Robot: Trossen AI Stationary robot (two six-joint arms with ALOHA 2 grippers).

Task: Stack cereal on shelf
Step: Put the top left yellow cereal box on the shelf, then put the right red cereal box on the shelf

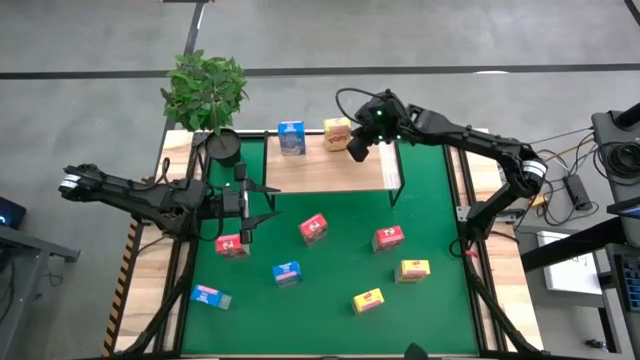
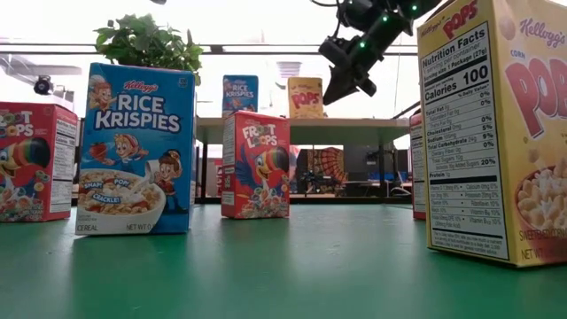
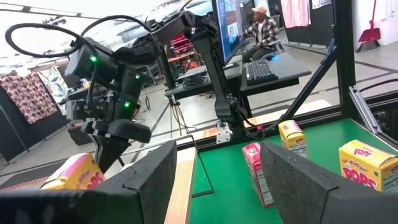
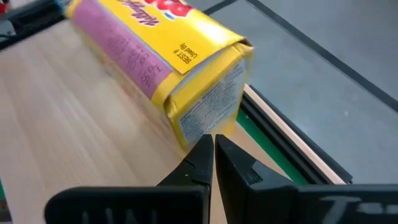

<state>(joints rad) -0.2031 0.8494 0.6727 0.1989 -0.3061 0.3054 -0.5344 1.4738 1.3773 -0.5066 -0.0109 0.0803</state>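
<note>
- Seen from above, your shelf [image 1: 330,170], a pale wood board, sits at the top centre of the green table [image 1: 440,200].
- Two boxes already stand on it: a blue box [image 1: 291,137] toward its left and a yellow box [image 1: 338,133] just to the right of it.
- Your right claw [image 1: 357,150] hangs over the shelf right beside the yellow box, its fingers pressed together and holding nothing; that box looks placed.
- Seven boxes are left on the green, in the lower half of the frame: three red [image 1: 313,228], two yellow [image 1: 414,269] and two blue [image 1: 286,273].
- Your left claw [image 1: 247,226] sits at centre left, fingers apart, just above and beside a red box [image 1: 231,244] and not gripping it.
- By my reckoning you are early on: two shelved, seven to go, with that red box the likely next pick.
</note>
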